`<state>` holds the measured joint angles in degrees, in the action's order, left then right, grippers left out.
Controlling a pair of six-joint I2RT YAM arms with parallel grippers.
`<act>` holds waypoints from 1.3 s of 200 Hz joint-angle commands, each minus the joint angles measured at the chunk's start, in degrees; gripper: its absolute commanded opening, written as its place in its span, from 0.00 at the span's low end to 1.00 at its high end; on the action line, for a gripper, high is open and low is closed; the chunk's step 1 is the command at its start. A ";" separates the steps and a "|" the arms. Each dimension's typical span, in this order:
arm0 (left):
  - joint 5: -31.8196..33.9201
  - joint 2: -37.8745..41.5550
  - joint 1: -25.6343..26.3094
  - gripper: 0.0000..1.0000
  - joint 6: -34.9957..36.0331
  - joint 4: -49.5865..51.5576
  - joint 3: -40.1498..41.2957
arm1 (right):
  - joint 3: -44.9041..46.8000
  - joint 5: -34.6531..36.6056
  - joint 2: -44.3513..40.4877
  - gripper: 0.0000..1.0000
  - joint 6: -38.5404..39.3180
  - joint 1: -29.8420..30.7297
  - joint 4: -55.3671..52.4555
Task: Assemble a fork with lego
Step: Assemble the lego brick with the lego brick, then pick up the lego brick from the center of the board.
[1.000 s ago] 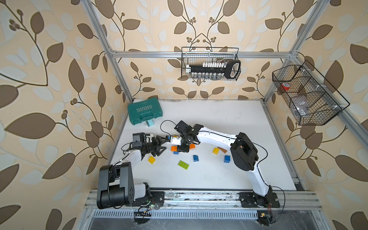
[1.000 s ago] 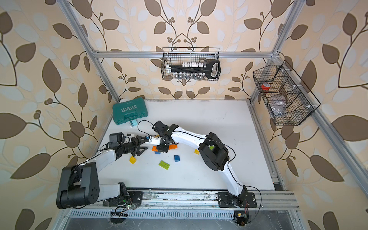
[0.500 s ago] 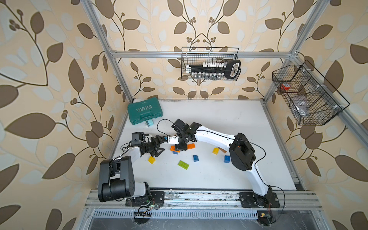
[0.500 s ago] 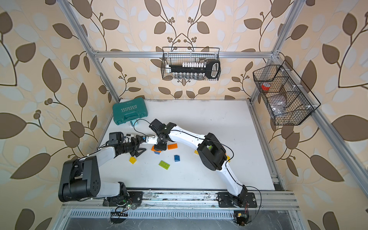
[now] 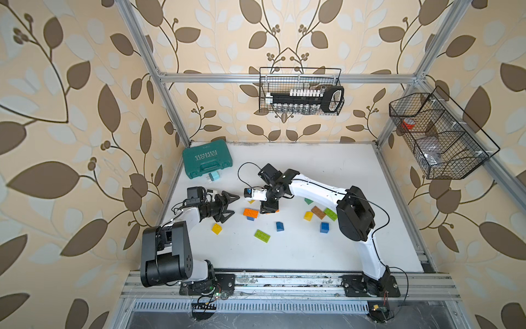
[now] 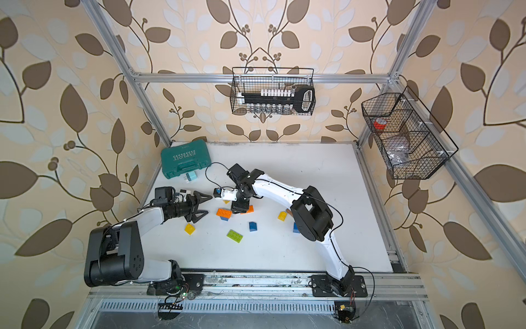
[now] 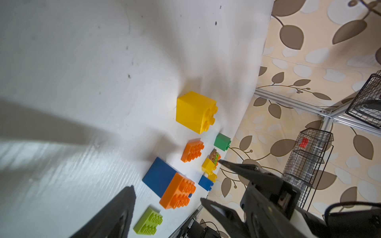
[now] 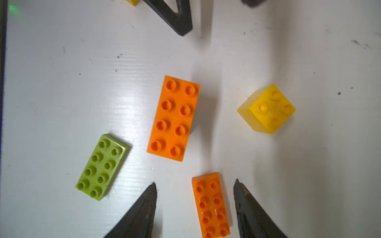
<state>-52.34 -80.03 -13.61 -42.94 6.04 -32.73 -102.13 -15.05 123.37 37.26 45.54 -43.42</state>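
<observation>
Lego bricks (image 5: 262, 235) lie scattered on the desk (image 5: 313, 256); right gripper (image 8: 195, 183) stands spread astride an orange brick (image 8: 210, 206), seemingly without touching it; left gripper (image 5: 235, 204) gapes empty.

A robot lab cell: aluminium frame (image 5: 213, 77), leaf-print wallpaper (image 5: 71, 142) panels, white tabletop (image 5: 313, 256), wire baskets (image 5: 455, 168).
</observation>
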 commanded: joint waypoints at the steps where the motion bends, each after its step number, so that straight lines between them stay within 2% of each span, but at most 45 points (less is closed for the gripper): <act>1: -1.80 0.31 -0.30 0.85 1.92 1.60 -0.86 | 2.47 -0.38 -0.75 0.63 2.65 -1.43 -0.78; 85: -2.86 -1.61 0.09 0.80 0.66 -1.38 0.57 | 0.86 -0.73 5.80 0.64 6.91 -2.80 -1.80; 136: -2.51 -2.15 0.15 0.79 0.76 -1.21 0.11 | 0.44 -0.54 7.92 0.60 6.65 -2.55 -0.86; 210: -2.16 -2.15 0.08 0.78 1.71 0.64 -0.85 | 3.09 1.77 7.63 0.48 5.66 -0.83 1.91; 243: -2.20 -2.15 0.03 0.77 2.25 1.84 -1.20 | 3.54 2.96 7.49 0.33 4.82 -0.80 1.32; 260: -2.40 -2.15 0.02 0.75 2.50 2.29 -1.40 | 4.16 2.58 6.04 0.28 4.08 -0.99 1.47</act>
<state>-53.63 -82.08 -13.54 -42.04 6.44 -32.56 -100.12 -12.88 129.51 42.68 44.36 -40.99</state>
